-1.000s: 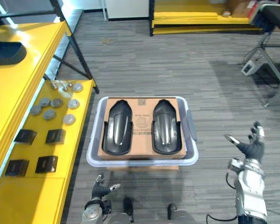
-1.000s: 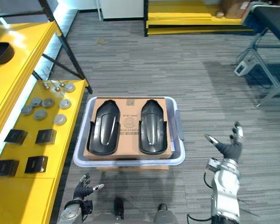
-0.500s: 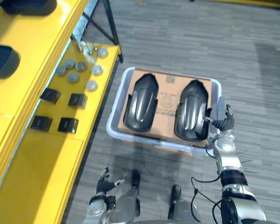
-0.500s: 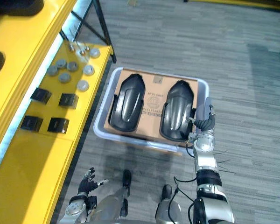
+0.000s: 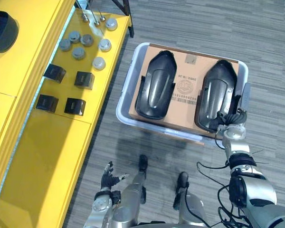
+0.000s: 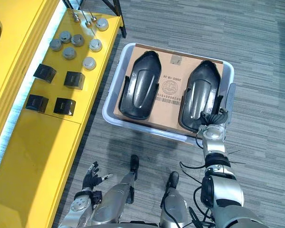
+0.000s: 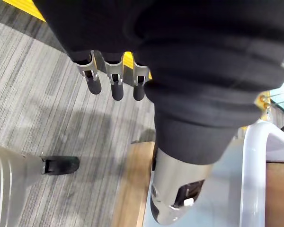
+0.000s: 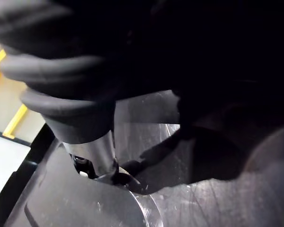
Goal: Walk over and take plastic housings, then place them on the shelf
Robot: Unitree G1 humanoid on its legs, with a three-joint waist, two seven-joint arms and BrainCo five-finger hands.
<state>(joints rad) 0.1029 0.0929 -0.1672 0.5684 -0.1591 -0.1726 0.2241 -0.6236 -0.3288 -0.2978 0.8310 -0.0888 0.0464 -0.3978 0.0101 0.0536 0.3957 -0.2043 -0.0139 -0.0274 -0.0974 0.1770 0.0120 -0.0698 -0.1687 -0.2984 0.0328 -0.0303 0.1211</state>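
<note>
Seen from above, a pale grey tote (image 5: pixel 132 80) sits on a cardboard box on a grey striped floor (image 5: pixel 190 23), just beside a long yellow shelf (image 5: pixel 47 156) on the robot's left. Another cardboard (image 5: pixel 184 107) box sits in the tote, and the two black plastic housings lie on it side by side, lengthwise: the left housing (image 5: pixel 154 85) and the right housing (image 5: pixel 217 92). The right hand (image 5: pixel 230 118) rests on the near end of the right housing, in contact with its glossy surface. Whether that hand has closed on the housing cannot be told. The left hand (image 5: pixel 109 175) hangs low over the floor, near the shelf's edge and well apart from the tote, its fingers (image 7: pixel 117 87) straight, loosely spread and holding nothing. On the shelf lie four small black boxes (image 5: pixel 84 79) and, beyond them, a cluster of grey round discs (image 5: pixel 99 62).
</note>
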